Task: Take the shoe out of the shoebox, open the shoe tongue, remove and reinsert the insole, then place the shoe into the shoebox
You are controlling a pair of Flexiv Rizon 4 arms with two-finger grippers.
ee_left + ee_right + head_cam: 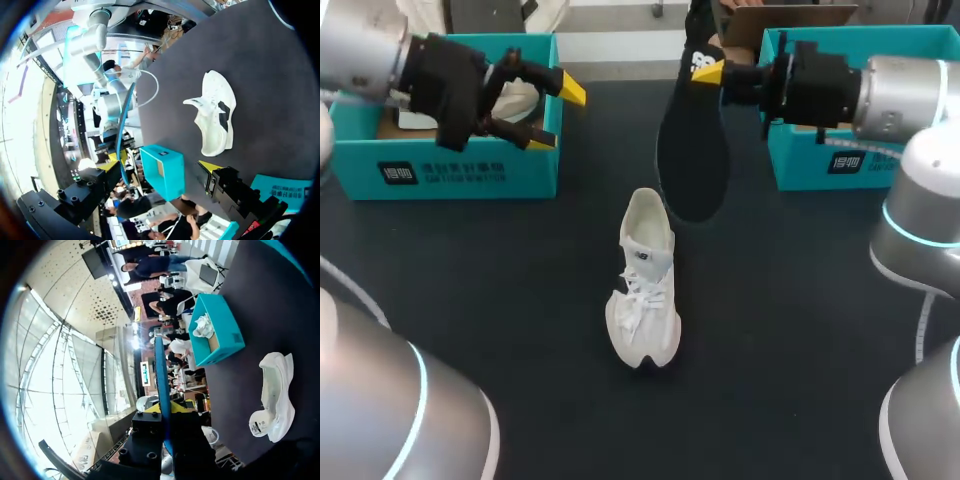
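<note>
Right fingers (708,71) clamp one end of the long black foam insole (692,150), which hangs below them. White lace-up sneaker (643,285) lies on the dark surface (500,300) near the insole's free end. Left fingers (570,90) are spread and empty, by the teal cardboard shoebox (450,165).

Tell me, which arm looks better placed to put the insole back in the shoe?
Right. The right gripper holds the black insole close to the white shoe; the left gripper is open, empty, by a shoebox.

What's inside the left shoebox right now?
The left shoebox holds a white sneaker. In the head view the open left gripper covers much of the inside.
</note>
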